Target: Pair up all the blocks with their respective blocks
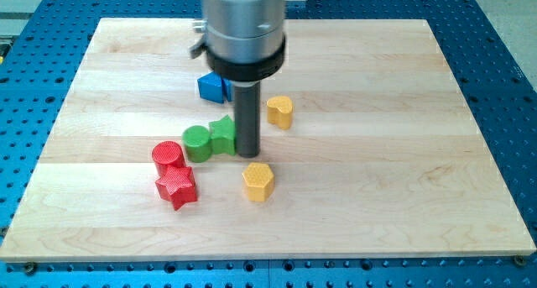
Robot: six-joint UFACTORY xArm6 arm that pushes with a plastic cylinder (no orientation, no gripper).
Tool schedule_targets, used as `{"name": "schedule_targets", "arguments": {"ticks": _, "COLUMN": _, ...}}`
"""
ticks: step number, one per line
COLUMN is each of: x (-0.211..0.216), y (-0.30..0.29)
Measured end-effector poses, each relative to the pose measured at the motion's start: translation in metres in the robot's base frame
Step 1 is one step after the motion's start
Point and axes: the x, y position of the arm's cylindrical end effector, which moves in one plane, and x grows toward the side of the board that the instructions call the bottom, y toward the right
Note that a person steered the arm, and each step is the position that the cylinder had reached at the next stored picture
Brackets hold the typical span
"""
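A pale wooden surface [419, 154] of joined planks fills most of the view. Under it lies a blue metal bench [503, 61] with rows of small holes, showing on all sides. Light is even and soft.

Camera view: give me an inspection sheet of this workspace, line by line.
Surface: pale wooden board on a blue perforated table.
Job's things: red cylinder touching red star; green cylinder touching green block, shape unclear; yellow hexagon and yellow block apart; blue block partly hidden by the arm, second blue right beside it.
Clutter: nothing seen.
Grippers: none; my tip is down beside the green block's right side, above the yellow hexagon.
Cables: nothing seen.
Surroundings: grey rail at the view's top left.
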Motion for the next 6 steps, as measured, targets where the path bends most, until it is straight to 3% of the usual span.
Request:
{"name": "schedule_targets", "arguments": {"ticks": 2, "x": 0.124, "y": 0.122}}
{"name": "schedule_targets", "arguments": {"ticks": 3, "x": 0.127, "y": 0.033}}
{"name": "schedule_targets", "arguments": {"ticks": 4, "x": 0.121, "y": -0.014}}
{"name": "schedule_targets", "arguments": {"ticks": 6, "x": 0.048, "y": 0.07}}
